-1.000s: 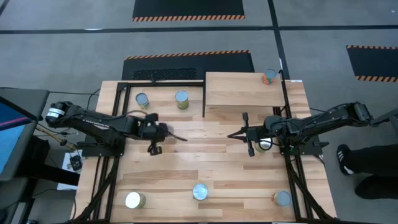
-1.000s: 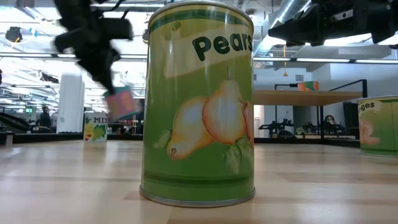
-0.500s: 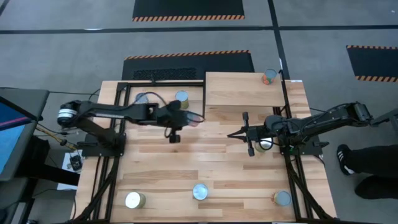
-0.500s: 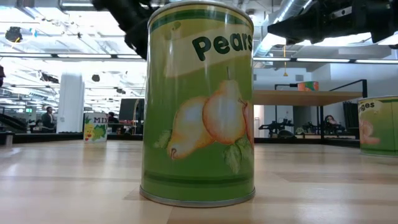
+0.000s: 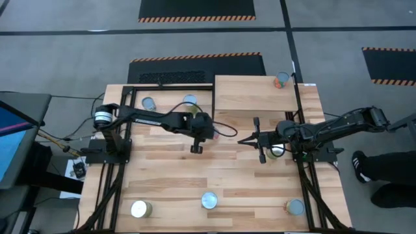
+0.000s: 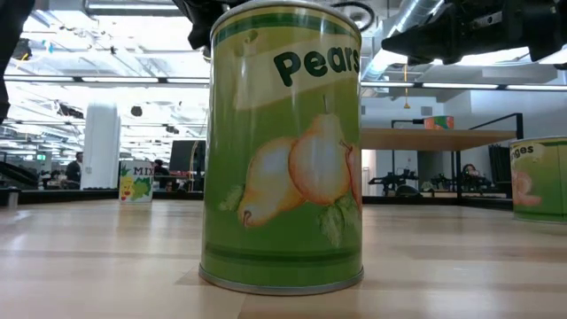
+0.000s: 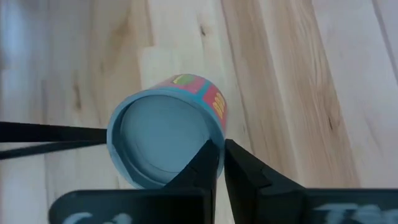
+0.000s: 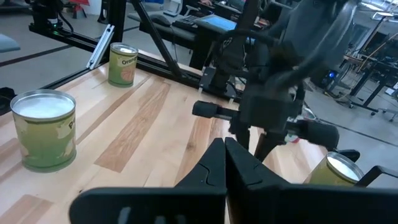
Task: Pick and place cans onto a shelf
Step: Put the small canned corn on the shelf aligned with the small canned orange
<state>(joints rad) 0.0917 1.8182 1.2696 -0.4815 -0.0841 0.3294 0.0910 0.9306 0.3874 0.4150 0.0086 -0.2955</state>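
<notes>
The pink can [image 7: 163,146] is held over the surface [image 5: 227,170], just before the shelf's [image 5: 253,97] left front corner, pinched only by its rim in the nearly closed left hand [image 7: 217,163], so it could be swung loose or knocked against the shelf edge. The right hand [image 5: 249,139], shut and empty, is parked nearby and could be struck. "Pears" is read on the green can [image 6: 282,151], "nges" on the edge can [image 6: 540,182]

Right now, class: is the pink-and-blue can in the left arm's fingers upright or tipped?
Tipped. In the left wrist view the pink-and-blue can turns its round end to the camera, its label slanting away above the table.
</notes>
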